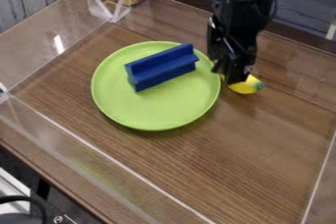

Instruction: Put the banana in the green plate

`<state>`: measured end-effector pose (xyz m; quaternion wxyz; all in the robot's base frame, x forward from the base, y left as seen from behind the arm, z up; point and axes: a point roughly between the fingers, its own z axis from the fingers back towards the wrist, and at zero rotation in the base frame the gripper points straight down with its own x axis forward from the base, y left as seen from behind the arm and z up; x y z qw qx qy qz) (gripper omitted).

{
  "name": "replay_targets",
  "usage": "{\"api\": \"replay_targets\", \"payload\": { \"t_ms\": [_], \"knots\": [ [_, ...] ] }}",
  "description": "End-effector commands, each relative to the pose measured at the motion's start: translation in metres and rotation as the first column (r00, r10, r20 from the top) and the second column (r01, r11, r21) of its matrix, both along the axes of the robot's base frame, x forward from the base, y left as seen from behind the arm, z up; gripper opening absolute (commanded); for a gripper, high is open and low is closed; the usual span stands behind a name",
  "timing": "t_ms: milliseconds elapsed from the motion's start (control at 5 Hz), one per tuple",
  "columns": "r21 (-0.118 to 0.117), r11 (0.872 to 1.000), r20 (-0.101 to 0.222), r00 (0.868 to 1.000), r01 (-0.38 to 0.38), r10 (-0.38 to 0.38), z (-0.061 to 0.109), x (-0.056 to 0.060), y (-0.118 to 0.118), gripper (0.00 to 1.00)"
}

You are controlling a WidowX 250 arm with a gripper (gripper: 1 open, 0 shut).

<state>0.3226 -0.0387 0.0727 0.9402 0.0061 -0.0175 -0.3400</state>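
Wooden table (197,179). Green plate (155,105), holding a blue block (161,67). My gripper (233,74), pointing down, fingers apart, low over the banana (249,84). Banana lies on the table just beside the plate's right rim.

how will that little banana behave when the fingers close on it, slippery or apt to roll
The banana looks like glossy, hard plastic, so it is probably stiff and somewhat slippery between the fingers. Its curved, rounded body may rock or swivel on the wooden table if pinched off-centre. Being small beside the green plate, it is likely light.
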Motion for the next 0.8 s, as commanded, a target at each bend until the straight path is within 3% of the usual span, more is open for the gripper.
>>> {"api": "replay_targets", "payload": {
  "t_ms": [0, 200, 400, 600],
  "knots": [
    [-0.004, 0.999, 0.056, 0.997, 0.051, -0.051, -0.003, 0.014, -0.006, 1.0],
    [-0.008, 0.999, 0.069, 0.997, 0.034, -0.033, -0.012, 0.025, -0.022, 1.0],
    [0.001, 1.0, 0.083, 0.996, 0.03, -0.03, -0.011, 0.033, -0.018, 1.0],
    [0.001, 1.0, 0.086, 0.996, 0.007, -0.007, -0.01, 0.036, -0.015, 0.0]
  ]
}}
